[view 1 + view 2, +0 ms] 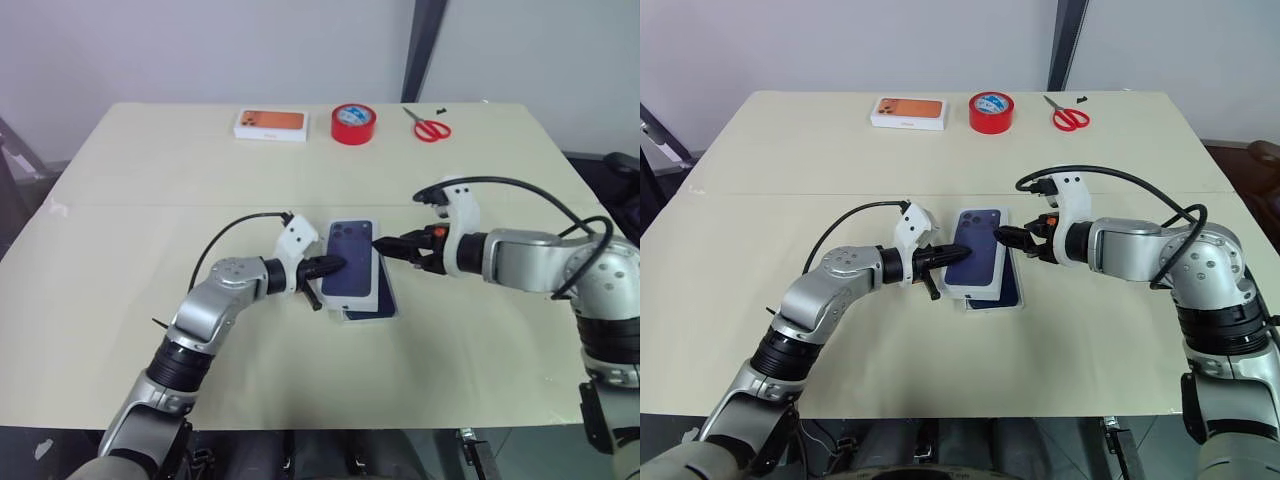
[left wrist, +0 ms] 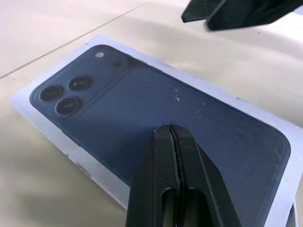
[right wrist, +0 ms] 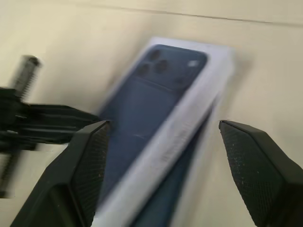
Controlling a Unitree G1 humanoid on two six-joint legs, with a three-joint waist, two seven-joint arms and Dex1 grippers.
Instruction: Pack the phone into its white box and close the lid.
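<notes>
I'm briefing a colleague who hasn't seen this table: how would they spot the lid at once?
On the cream table, look at the middle, between the two black grippers. The lid lies there, a white-edged rectangle showing a dark blue phone picture, with the left gripper resting on it. The other box, at the table's far edge beside the red tape roll, has an orange top.

This looks like a plain lab or test room. A bare cream table (image 1: pixel 150 200) stands against a blank grey-white wall (image 1: pixel 200 50), with a few props lined up along its far edge: a boxed phone (image 1: pixel 271 124), red tape (image 1: pixel 353 123) and red-handled scissors (image 1: pixel 430 127).
</notes>
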